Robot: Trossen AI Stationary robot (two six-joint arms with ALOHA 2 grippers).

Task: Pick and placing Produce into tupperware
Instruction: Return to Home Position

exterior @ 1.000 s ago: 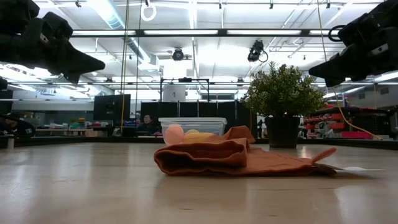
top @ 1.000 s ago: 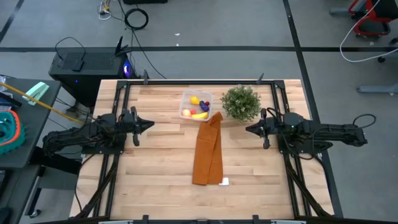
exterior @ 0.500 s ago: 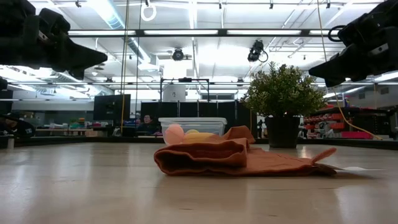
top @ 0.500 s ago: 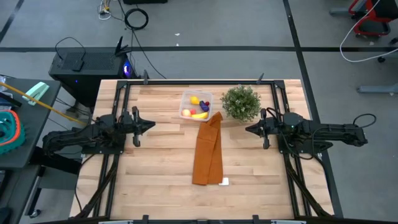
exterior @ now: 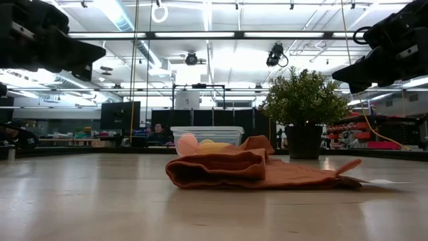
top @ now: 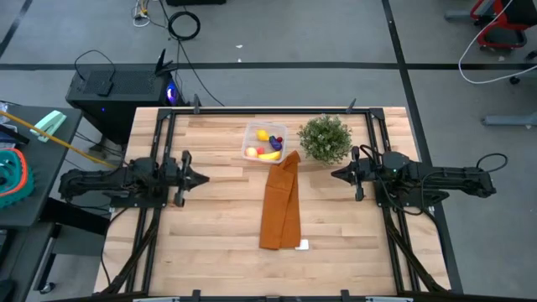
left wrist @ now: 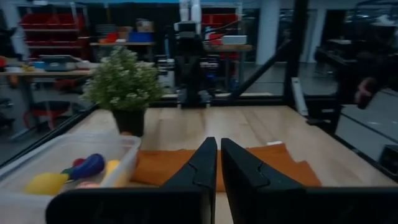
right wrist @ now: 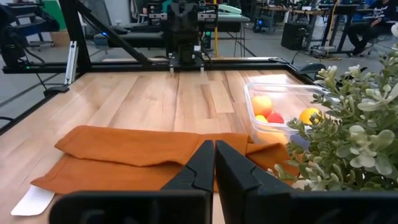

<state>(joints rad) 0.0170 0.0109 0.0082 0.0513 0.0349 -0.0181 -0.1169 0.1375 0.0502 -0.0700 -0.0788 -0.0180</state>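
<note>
The clear tupperware [top: 248,132] stands on its base at the far middle of the table. The produce lies inside it: a yellow banana [top: 268,155], a yellow lemon [top: 263,134], a red-orange round fruit [top: 251,152] and a dark purple piece [top: 276,143]. My left gripper [top: 204,178] hovers shut above the table, left of the box. My right gripper [top: 335,174] hovers shut to the right, beside the potted plant. The left wrist view shows the box wall [left wrist: 127,158] with the purple piece [left wrist: 87,166] behind it. The right wrist view shows the box's rim [right wrist: 273,84].
A long orange-brown cloth [top: 281,205] lies down the table's middle, its far end against the box, with a white tag [top: 302,245] at its near end. A green potted plant [top: 325,138] stands right of the box. Bare wood lies under both grippers.
My left gripper has drifted a little toward the table's near edge and stayed shut. The right arm, the box and the cloth have kept still.
</note>
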